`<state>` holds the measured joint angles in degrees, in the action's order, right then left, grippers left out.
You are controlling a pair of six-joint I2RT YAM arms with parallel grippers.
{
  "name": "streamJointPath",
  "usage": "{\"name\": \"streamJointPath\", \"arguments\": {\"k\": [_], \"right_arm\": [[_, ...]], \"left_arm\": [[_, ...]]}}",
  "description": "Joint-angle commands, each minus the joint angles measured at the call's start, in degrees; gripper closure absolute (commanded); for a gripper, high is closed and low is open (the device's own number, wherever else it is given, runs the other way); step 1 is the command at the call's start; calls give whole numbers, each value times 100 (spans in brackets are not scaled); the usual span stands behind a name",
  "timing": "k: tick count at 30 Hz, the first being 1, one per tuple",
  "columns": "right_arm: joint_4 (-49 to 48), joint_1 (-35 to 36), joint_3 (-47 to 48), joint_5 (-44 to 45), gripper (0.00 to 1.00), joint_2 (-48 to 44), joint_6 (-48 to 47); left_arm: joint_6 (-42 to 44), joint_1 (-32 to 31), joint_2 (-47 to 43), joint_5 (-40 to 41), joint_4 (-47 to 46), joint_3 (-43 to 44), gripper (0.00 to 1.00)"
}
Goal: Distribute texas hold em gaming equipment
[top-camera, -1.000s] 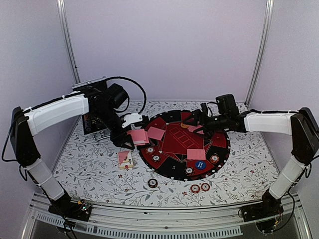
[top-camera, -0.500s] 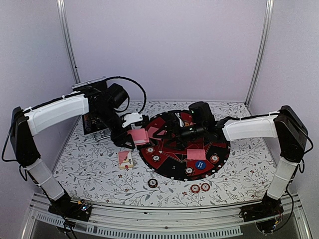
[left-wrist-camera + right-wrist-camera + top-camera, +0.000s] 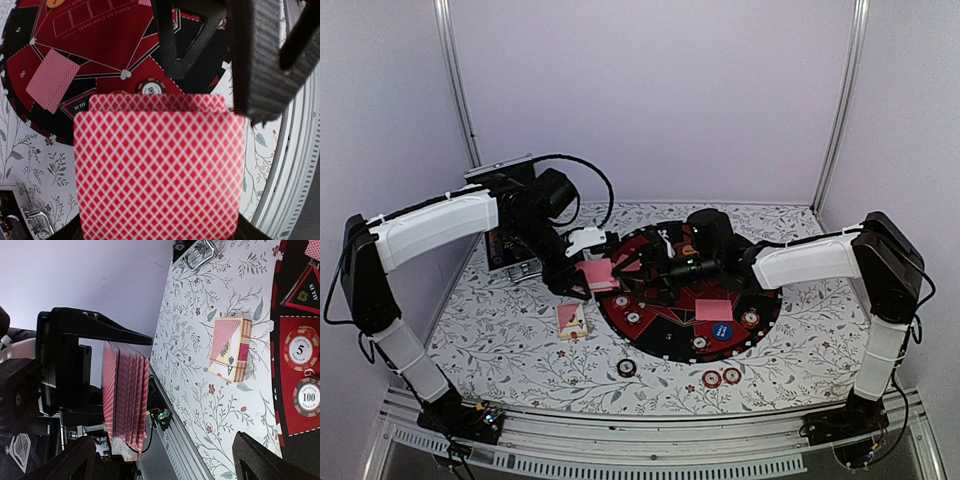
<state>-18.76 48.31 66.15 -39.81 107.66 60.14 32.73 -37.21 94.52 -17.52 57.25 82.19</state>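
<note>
My left gripper (image 3: 582, 278) is shut on a stack of pink-backed playing cards (image 3: 596, 274), held just off the left rim of the round red-and-black mat (image 3: 765, 312). In the left wrist view the stack (image 3: 160, 170) fills the lower frame. My right gripper (image 3: 638, 268) reaches left across the mat, open, its fingers (image 3: 187, 45) close in front of the stack's far edge. Seen edge-on from the right wrist, the stack (image 3: 125, 400) stands ahead of the open right gripper (image 3: 167, 465). Cards, a blue button (image 3: 722, 329) and chips (image 3: 633, 318) lie on the mat.
A card box (image 3: 571, 320) lies on the flowered table left of the mat. Three chips (image 3: 626, 367) (image 3: 711, 379) (image 3: 731, 375) sit near the front edge. The black case (image 3: 508, 248) stands at the back left, behind my left arm.
My right arm has swung left across the mat, bringing its open gripper up to the card stack. The left arm and its stack have stayed put.
</note>
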Motion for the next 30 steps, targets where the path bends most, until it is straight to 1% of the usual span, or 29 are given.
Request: {"name": "streamJointPath", "arguments": {"k": [1, 10, 26, 30], "right_arm": [[-395, 65, 113, -119, 1, 53, 198], [-778, 80, 284, -321, 1, 379, 510], [-968, 269, 1620, -614, 1, 1580, 876], [-1077, 305, 1826, -693, 1, 1841, 1038]], "left_arm": [[-30, 30, -136, -86, -188, 49, 100], [-21, 30, -103, -78, -188, 95, 100], [-21, 24, -72, -134, -188, 153, 100], [-13, 29, -91, -135, -180, 183, 100]]}}
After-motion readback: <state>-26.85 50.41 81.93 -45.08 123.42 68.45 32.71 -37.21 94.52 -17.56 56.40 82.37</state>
